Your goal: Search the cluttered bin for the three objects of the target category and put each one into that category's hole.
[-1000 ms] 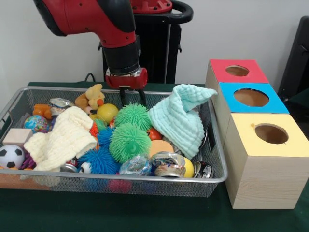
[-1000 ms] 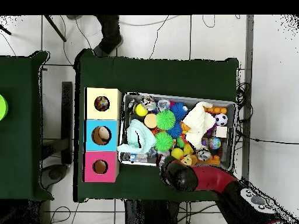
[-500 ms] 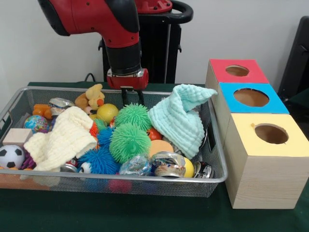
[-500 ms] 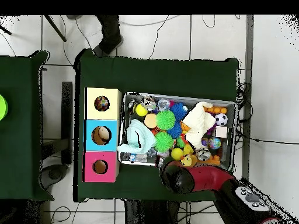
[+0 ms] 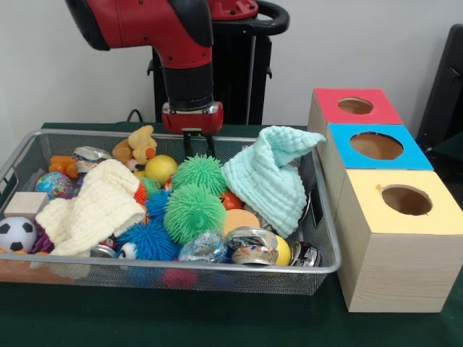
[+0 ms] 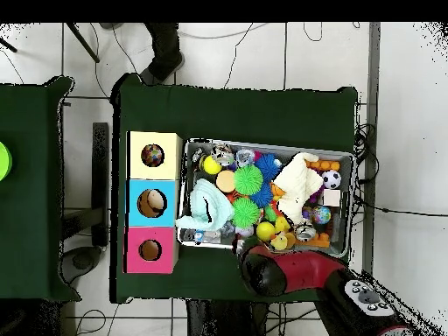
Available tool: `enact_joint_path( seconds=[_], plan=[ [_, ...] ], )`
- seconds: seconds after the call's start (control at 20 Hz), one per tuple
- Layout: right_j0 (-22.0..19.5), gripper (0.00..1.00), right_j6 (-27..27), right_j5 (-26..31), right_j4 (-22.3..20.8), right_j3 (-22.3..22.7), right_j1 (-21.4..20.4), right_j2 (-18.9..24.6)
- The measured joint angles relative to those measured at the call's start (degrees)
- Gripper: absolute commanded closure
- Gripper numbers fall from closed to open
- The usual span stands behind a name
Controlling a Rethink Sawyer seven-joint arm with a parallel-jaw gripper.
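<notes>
The target category isn't something I can read off the scene, so I start with the wire mesh bin (image 5: 329, 238) and its heap. Two green spiky balls (image 5: 191, 211) sit at the middle, one behind the other, with a blue spiky ball (image 5: 148, 240) low to their left. A mint green washcloth (image 5: 271, 177) is draped over the right part of the pile, reaching the bin's right rim. A cream knitted cloth (image 5: 94, 206) covers the left part. Behind it lie a yellow ball (image 5: 160, 168) and a small tan plush toy (image 5: 136, 147). At the front rim are crushed cans (image 5: 249, 246); a tiny soccer ball (image 5: 16, 233) and a globe ball (image 5: 53, 183) sit at the far left.

My gripper (image 5: 197, 144) reaches down into the bin just inside its back edge, just behind the rear green spiky ball and apart from it. Its two thin fingers (image 5: 211, 143) point down, a narrow gap between them, nothing held.

Beside the bin stand three wooden boxes with round holes: the yellow box (image 5: 401, 199), the blue box (image 5: 376, 147) and the red box (image 5: 354, 106). In the overhead view something seems to lie inside each hole.
</notes>
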Motion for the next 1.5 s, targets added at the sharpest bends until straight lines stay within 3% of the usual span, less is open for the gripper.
enact_joint_path(
  seconds=[0.4, 0.55, 0.85, 1.25, 1.5],
  plan=[
    [-3.29, 1.00, 0.00, 1.61, -0.13, 0.81, -2.03, 3.17],
    [-7.93, 1.00, 0.00, 8.87, 3.74, 0.83, -5.34, 7.84],
    [-11.28, 1.00, 0.00, 21.21, 9.85, -0.27, -9.56, 12.46],
    [-11.03, 1.00, 0.00, 30.91, 13.54, -4.35, -13.50, 15.91],
    [-10.64, 1.00, 0.00, 31.21, 13.68, -6.01, -14.56, 16.76]
  ],
)
